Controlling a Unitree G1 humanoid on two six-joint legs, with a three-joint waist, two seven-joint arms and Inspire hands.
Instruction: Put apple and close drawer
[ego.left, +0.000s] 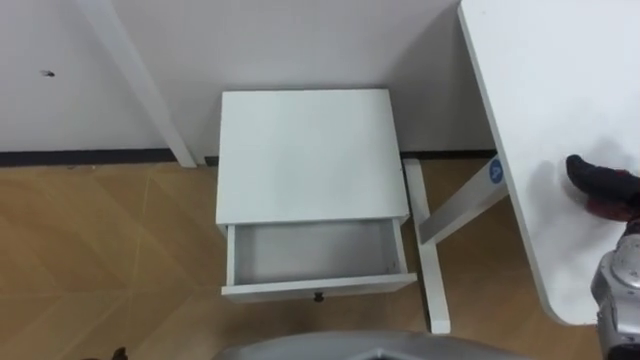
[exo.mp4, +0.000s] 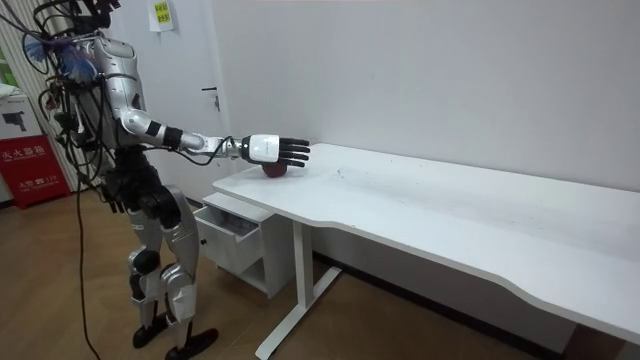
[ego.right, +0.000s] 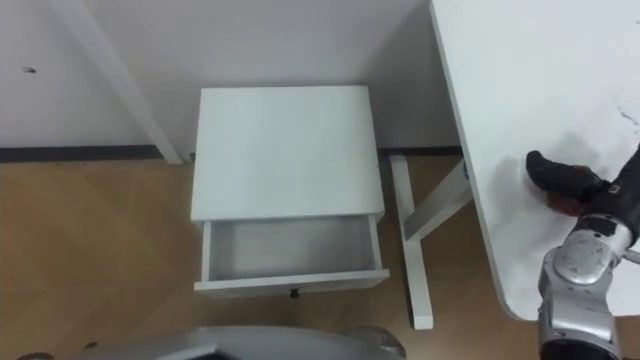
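The robot stands upright, its right arm raised to about chest height and stretched out forward over the table. The right hand (exo.mp4: 277, 149) is turned on edge at the end of a level forearm, its dark fingers (ego.right: 555, 173) extended forward and only slightly bent, not clenched.
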